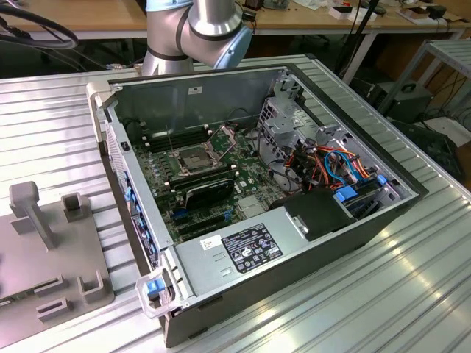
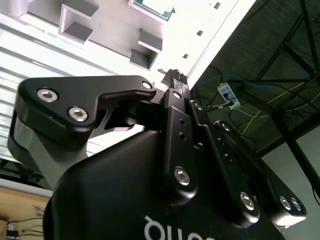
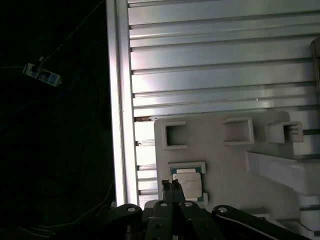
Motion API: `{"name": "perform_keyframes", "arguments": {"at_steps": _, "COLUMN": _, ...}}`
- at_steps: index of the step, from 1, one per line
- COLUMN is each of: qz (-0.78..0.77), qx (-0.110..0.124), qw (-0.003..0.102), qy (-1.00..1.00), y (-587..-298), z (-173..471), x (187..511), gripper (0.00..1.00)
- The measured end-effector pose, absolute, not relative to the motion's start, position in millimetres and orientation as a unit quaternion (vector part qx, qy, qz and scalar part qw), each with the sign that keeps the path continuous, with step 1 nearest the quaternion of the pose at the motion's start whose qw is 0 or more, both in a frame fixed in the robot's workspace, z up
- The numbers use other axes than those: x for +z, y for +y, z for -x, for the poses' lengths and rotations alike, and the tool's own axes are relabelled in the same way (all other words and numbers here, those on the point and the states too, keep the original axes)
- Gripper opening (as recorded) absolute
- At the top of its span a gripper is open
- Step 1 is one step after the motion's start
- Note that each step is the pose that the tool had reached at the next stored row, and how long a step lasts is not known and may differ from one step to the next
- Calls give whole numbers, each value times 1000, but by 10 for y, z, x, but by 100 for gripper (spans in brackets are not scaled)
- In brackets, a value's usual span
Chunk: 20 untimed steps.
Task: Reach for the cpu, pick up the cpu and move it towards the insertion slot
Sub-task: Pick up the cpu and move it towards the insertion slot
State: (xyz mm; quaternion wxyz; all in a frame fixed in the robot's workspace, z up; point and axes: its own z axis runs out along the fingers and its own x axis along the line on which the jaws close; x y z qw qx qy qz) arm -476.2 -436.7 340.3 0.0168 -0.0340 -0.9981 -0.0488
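The cpu is a small silver-faced square lying flat in a framed pocket of the pale grey fixture. In the second wrist view a corner of the cpu shows at the picture's edge. My gripper hangs above the fixture with its tips beside the cpu's edge and apart from it. Its black fingers are shut together with nothing between them. The insertion slot sits open on the green motherboard inside the computer case, its metal plate hinged up.
The open case lies on a ribbed aluminium table, with cables and a drive cage on the exterior view's right. The fixture, with upright posts and pockets, sits at the exterior view's left. The table edge runs close to the fixture.
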Motion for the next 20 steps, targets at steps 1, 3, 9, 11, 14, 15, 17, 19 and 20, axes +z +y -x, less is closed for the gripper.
{"name": "perform_keyframes", "arguments": {"at_steps": 1, "qz": 34, "qx": -49, "qw": 17, "qy": -998, "y": -4367, "z": 4762, "x": 3403, "gripper": 11}}
{"name": "perform_keyframes", "arguments": {"at_steps": 3, "qz": 34, "qx": -49, "qw": 17, "qy": -998, "y": -4367, "z": 4762, "x": 3403, "gripper": 11}}
{"name": "perform_keyframes", "arguments": {"at_steps": 9, "qz": 34, "qx": -49, "qw": 17, "qy": -998, "y": -4367, "z": 4762, "x": 3403, "gripper": 11}}
{"name": "perform_keyframes", "arguments": {"at_steps": 11, "qz": 34, "qx": -49, "qw": 17, "qy": -998, "y": -4367, "z": 4763, "x": 3403, "gripper": 11}}
{"name": "perform_keyframes", "arguments": {"at_steps": 14, "qz": 34, "qx": -49, "qw": 17, "qy": -998, "y": -4367, "z": 4763, "x": 3403, "gripper": 30}}
{"name": "perform_keyframes", "arguments": {"at_steps": 15, "qz": 34, "qx": -49, "qw": 17, "qy": -998, "y": -4367, "z": 4763, "x": 3403, "gripper": 36}}
{"name": "perform_keyframes", "arguments": {"at_steps": 17, "qz": 34, "qx": -49, "qw": 17, "qy": -998, "y": -4367, "z": 4763, "x": 3403, "gripper": 48}}
{"name": "perform_keyframes", "arguments": {"at_steps": 19, "qz": 34, "qx": -49, "qw": 17, "qy": -998, "y": -4367, "z": 4764, "x": 3403, "gripper": 60}}
{"name": "perform_keyframes", "arguments": {"at_steps": 20, "qz": 34, "qx": -49, "qw": 17, "qy": -998, "y": -4367, "z": 4764, "x": 3403, "gripper": 65}}
